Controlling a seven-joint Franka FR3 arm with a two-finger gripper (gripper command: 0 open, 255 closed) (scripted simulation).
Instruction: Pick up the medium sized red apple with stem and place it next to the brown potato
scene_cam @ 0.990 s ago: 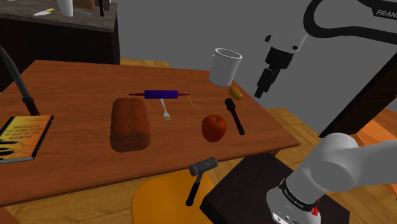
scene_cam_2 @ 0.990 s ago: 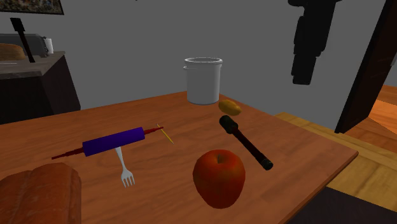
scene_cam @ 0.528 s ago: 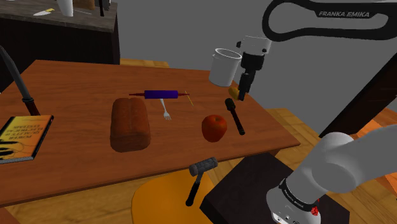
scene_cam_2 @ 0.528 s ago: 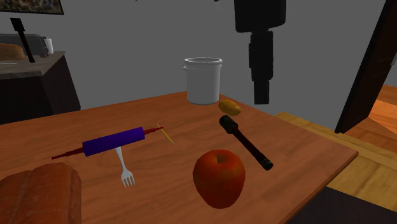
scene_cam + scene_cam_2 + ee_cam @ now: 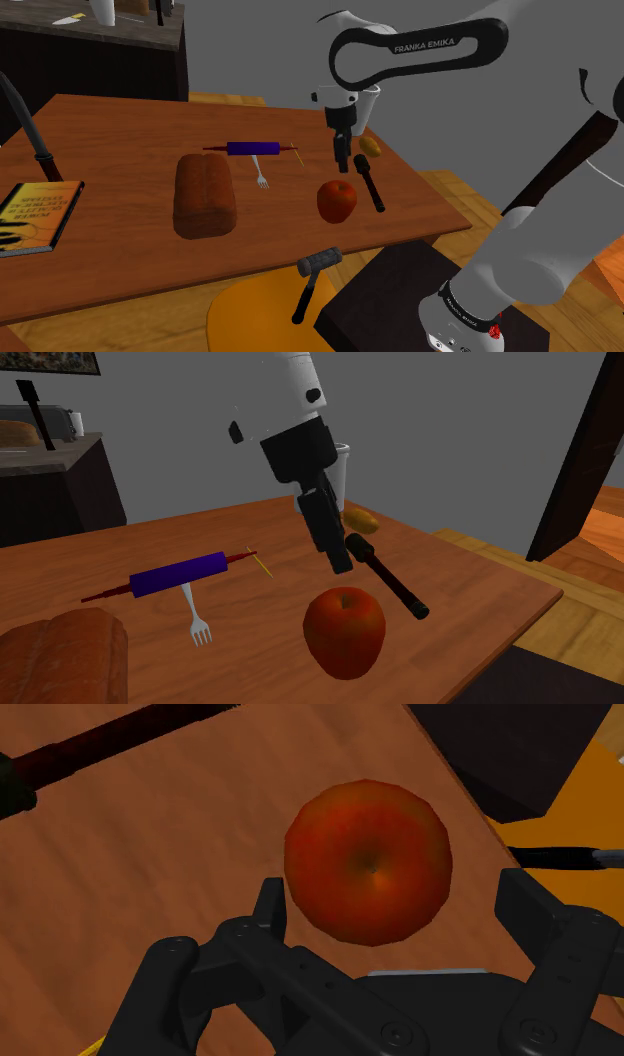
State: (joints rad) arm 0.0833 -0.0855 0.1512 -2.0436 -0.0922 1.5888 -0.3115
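The red apple [image 5: 337, 201] [image 5: 344, 631] [image 5: 368, 863] is sitting on the wooden surface [image 5: 120, 150] just beside the black flashlight [image 5: 368, 182] [image 5: 388, 576], the brown potato [image 5: 371, 146] [image 5: 361, 519] is lying near that flashlight's wider end, and the jaws are hanging spread apart above the flashlight's apple side, clasping nothing.

White arm [image 5: 560, 235], dark joints, white FRANKA EMIKA lettering [image 5: 430, 46]; black fingers [image 5: 269, 909], screws [image 5: 397, 1032]; black ring with small red mark [image 5: 470, 318] at base.
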